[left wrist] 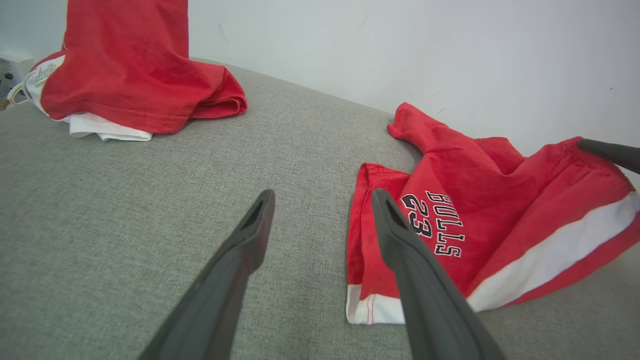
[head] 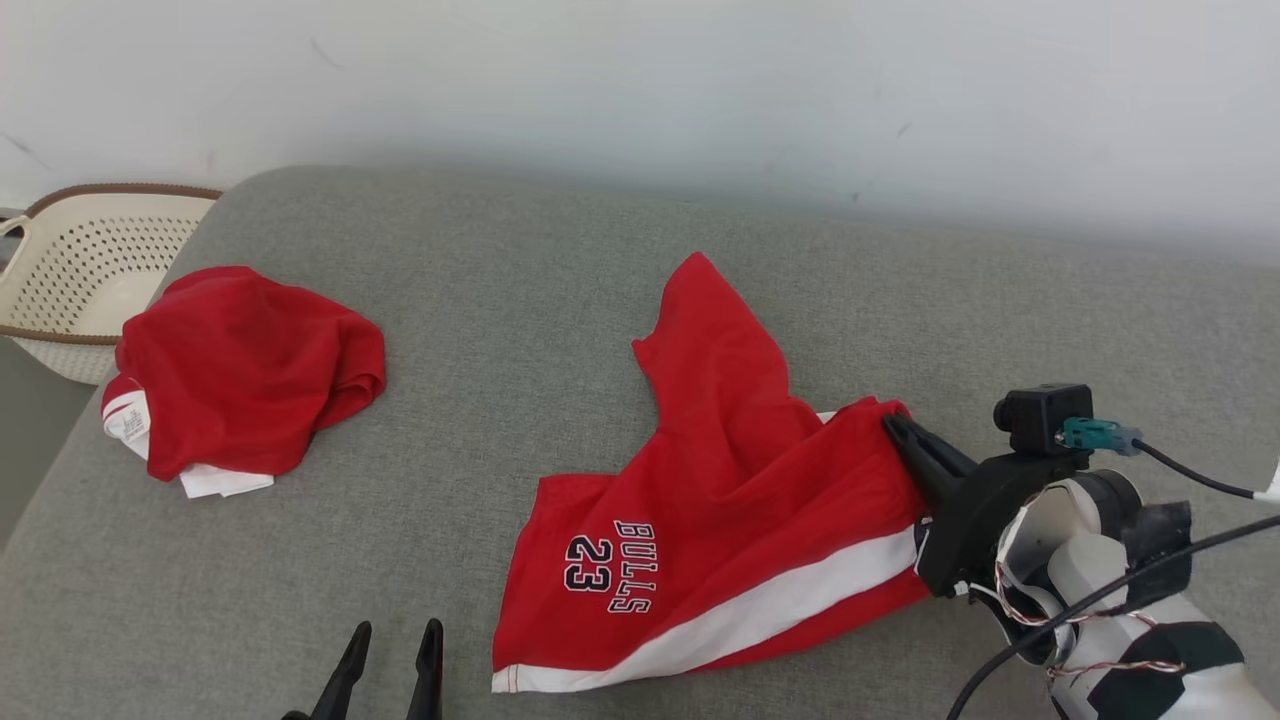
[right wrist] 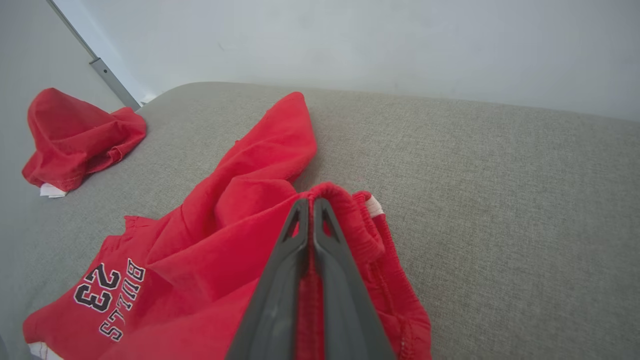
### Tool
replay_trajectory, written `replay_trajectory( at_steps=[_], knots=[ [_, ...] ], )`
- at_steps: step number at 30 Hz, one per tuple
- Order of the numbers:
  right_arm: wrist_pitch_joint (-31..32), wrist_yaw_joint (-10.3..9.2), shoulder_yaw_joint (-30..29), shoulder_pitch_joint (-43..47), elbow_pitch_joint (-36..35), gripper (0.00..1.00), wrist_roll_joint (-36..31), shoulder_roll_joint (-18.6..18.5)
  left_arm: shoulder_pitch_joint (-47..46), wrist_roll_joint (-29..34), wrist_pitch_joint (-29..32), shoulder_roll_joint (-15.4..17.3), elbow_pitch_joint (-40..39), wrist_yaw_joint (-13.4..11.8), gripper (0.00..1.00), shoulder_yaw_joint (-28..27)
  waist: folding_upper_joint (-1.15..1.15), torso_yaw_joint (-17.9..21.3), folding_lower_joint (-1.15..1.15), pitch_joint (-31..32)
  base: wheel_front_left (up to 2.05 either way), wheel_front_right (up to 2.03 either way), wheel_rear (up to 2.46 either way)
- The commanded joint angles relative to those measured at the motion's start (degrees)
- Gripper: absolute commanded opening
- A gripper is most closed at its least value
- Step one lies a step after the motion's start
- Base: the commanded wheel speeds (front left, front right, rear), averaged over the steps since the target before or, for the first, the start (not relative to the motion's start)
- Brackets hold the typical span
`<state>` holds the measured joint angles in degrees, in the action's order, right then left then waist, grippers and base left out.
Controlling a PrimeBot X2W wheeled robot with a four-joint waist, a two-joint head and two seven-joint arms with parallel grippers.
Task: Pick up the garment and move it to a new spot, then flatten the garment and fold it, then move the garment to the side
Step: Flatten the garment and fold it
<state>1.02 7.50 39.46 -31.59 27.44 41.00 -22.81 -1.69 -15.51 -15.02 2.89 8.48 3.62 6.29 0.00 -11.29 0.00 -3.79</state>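
Progress, judged from the layout: the task is at its very start. The red Bulls shorts (head: 740, 500) are gripped but not carried anywhere; the move to a new spot, the flattening, the fold and the final shift aside are all left to do. The shorts lie rumpled on the grey cushion (head: 500, 280), right of its middle and toward its near edge. One leg runs up toward the far edge; the other, with the white side stripe and the "BULLS 23" print, runs toward the near edge. The right claw (head: 893, 428) is pressed together on the gathered elastic waistband at the shorts' right end. In the right wrist view the two fingers meet with red cloth bunched over their tips, and the band looks raised slightly off the cushion there. The rest of the cloth rests on the cushion. The left claw (head: 396, 628) is spread and holds nothing. It sits at the near edge, just beside the printed leg's hem, to its left and not touching. A second red garment (head: 240, 370) lies bunched near the cushion's left edge, well apart from the shorts, with a pale perforated laundry basket (head: 80, 270) beyond that edge.
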Motion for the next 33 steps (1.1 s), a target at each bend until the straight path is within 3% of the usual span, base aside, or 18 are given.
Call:
replay_trajectory(
  at_steps=[1, 3, 5, 6, 19, 24, 33],
  knots=[
    [-0.19, -0.02, 0.61, -1.64, 3.11, 0.0, -0.69, 0.4, -0.51, -0.43, -0.25, 0.01, 0.3, -0.09, 1.0, 0.11, 0.0, -0.44, 0.0, -0.01, 0.0, 0.0, 0.0],
    [-0.13, -0.01, 1.07, -2.03, 5.59, 0.0, -0.3, 0.82, -0.37, -0.54, -0.25, 0.02, 0.43, -0.16, 1.0, 0.13, 0.0, -0.53, 0.0, 0.12, 0.0, 0.0, 0.0],
    [-0.53, -0.01, 1.91, -2.52, 6.74, 0.76, -0.06, 0.85, -0.11, -0.61, -0.24, 0.01, 0.49, -0.34, 1.0, 0.05, 0.0, -0.41, 0.0, 0.31, 0.0, 0.0, 0.0],
    [-1.12, -0.01, 2.0, -2.53, 7.15, 1.0, 0.28, 0.87, 0.04, -0.63, -0.24, 0.01, 0.51, -0.42, 1.0, -0.09, 0.0, -0.25, 0.0, 0.42, 0.0, 0.0, 0.0],
    [-5.41, -0.01, 2.84, 1.16, 3.75, 1.0, 2.65, -2.71, 0.97, -0.15, -0.24, 0.01, -0.12, -0.48, 1.0, -1.02, 0.0, 2.48, 0.0, 1.38, 0.0, 0.0, 0.0],
    [-10.37, -0.01, -1.74, 3.79, 1.2, 1.0, 0.24, -3.73, 1.38, -0.27, -0.24, 0.0, -0.72, -0.64, 1.0, -1.49, 0.0, 3.47, 0.0, 1.43, 0.0, 0.0, 0.0],
    [-15.74, -0.02, -11.85, 10.04, -3.09, 1.0, -7.71, -1.84, 1.81, 0.24, -0.24, 0.02, -2.35, -1.04, 1.0, -2.47, 0.0, 4.94, 0.0, 1.83, 0.0, 0.0, 0.0]
  ],
)
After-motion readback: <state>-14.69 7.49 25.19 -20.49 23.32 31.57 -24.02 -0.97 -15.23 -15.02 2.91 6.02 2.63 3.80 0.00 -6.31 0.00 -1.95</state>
